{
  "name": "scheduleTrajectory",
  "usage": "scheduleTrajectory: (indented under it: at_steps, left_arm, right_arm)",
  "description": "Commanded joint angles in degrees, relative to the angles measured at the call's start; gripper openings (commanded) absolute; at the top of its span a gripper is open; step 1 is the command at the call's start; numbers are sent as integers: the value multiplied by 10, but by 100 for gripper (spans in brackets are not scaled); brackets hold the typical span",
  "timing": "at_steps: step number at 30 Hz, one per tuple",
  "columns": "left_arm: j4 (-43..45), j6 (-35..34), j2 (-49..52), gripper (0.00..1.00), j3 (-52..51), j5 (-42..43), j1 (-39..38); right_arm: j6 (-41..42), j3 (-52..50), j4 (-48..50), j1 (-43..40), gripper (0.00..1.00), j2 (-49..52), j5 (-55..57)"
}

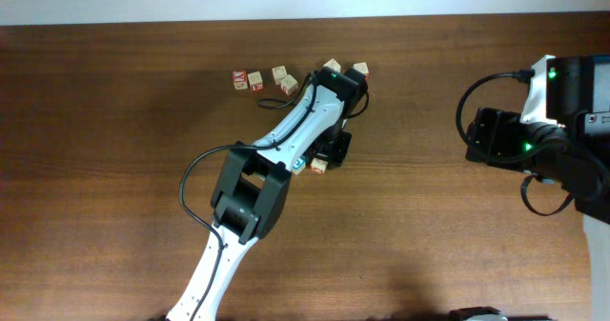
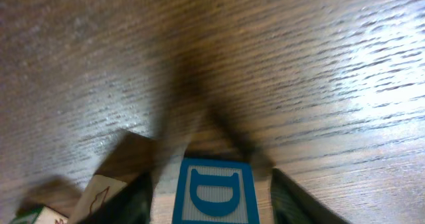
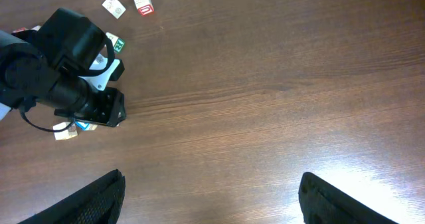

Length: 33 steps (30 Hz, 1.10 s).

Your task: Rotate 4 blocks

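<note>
Overhead: the left gripper (image 1: 327, 155) hangs over two blocks (image 1: 318, 167), its body hiding its jaws. Six more (image 1: 279, 73) lie beyond it, and the right gripper (image 1: 491, 135) sits well apart.

Left wrist: here the blue D block (image 2: 214, 191) shows, on the table (image 2: 279, 64) between spread jaws with a sliver of gap on each side. A neighbour (image 2: 99, 192) sits just beside one finger (image 2: 136, 201) — closing or twisting could knock it, or skew the D block.

Right wrist: the right jaws are spread wide and empty — this view alone shows that.
</note>
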Motion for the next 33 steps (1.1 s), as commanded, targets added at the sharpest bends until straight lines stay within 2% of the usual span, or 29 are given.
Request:
scheduleTrajectory:
  at_steps: [1,6,8,11,16,21,22,23,24,25,27,31,33]
  left_arm:
    - [-25,0,-13,60,36,-10,9]
    - [-75,17,-57,67,206,-31,28]
    - [-82,17,-67,71,267,-72,43]
    - [-59,17,-67,73,296,-121,79]
    - [41,16,-64,70,275,-144,140]
    - [208,-12,-59,68,153,-144,160]
    - [231,-12,-59,68,131,-144,162]
    - [255,-8,-59,75,103,-144,167]
    - [278,0,-59,80,75,-144,178]
    - [288,9,-59,81,60,-144,188]
    - [317,28,-59,82,34,-143,222]
    - [374,121,-50,81,16,-124,257]
    - [383,128,-23,81,16,-123,273]
  right_arm:
    - [2,2,2,-2,84,-1,9]
    - [2,2,6,-2,84,-1,9]
    - [2,2,6,-2,85,-1,9]
    - [2,2,6,-2,84,4,9]
    - [0,2,6,-2,84,5,9]
    - [0,2,8,-2,85,20,9]
    - [0,2,8,-2,85,23,9]
    - [0,2,8,-2,85,28,9]
    - [0,2,7,-2,85,33,9]
    - [0,2,8,-2,85,37,9]
    - [0,2,8,-2,85,48,9]
    - [0,2,8,-2,85,52,9]
    - [0,2,4,-2,85,52,9]
